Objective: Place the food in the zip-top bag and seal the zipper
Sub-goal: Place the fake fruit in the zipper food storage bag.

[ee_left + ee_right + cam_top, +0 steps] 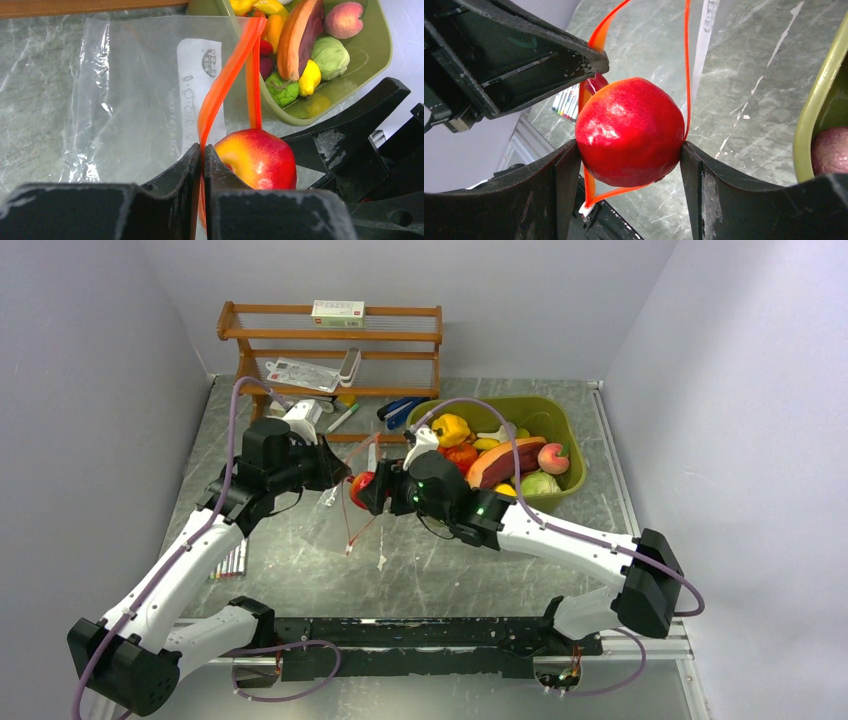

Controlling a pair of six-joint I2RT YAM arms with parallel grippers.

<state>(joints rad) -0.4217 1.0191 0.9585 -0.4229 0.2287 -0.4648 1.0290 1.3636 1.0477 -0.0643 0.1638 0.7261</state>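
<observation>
Two grippers. Left gripper [202, 152] pinches the zipper [225, 75] to hold the bag [135, 90] open — right gripper [630, 150] clamps fruit [629, 125] in its mouth.

Glossy red plastic fruit [629, 132], a crinkly clear film bag [125, 100], its smooth orange zipper strip [220, 90] — marbled grey counter [450, 570], varnished wooden rack [330, 335] at the far edge.

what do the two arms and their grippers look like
The left arm and right arm have white shells, chunky black joints and a looping mauve cable each. Green lights glow near the right wrist. Fingers are matte black, scuffed wedges.
</observation>
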